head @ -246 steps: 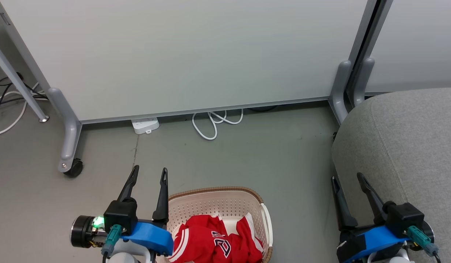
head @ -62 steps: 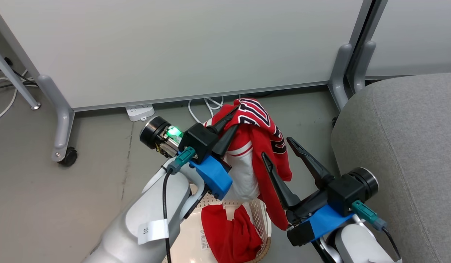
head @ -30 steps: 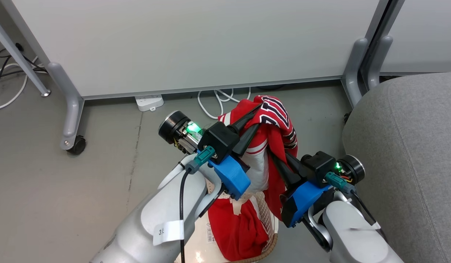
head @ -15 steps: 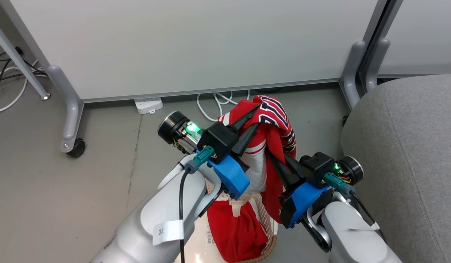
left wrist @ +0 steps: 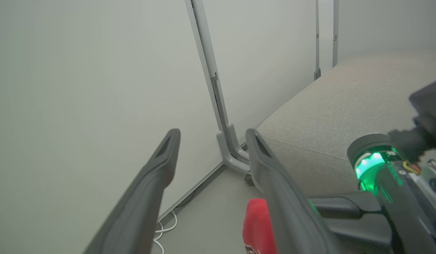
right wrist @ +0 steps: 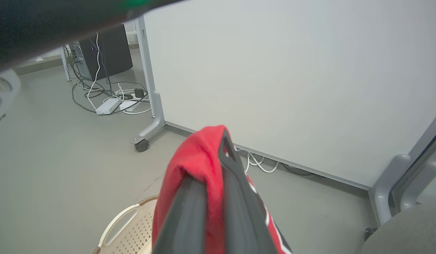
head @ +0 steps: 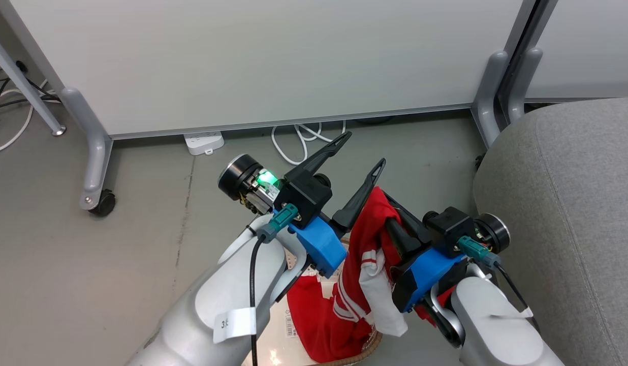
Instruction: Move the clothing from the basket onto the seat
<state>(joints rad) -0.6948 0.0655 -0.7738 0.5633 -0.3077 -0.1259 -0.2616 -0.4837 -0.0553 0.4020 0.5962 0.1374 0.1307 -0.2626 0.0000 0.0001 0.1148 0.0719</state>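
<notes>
Handover of the jersey is complete. Half a second ago both grippers pinch it and it rides high between them; now the left gripper stands spread wide with nothing between its fingers, confirmed in the left wrist view, where the left gripper frames wall panel and floor, with a bit of the jersey low beside one finger.

- The right gripper is clenched on a fold of the jersey, alone carrying it. In the right wrist view red cloth wraps over the closed fingers.
- The jersey has sagged lower, white trim dangling beside the right wrist, above the near end of the basket. It is close to the seat but not touching it.
- The plain red garment lies in the basket as before.

Reading: the load now sits on the seat-side arm, so a swing to the right and a release should land it. The left arm is free for the second garment. The trailing hem may snag the basket rim.
</notes>
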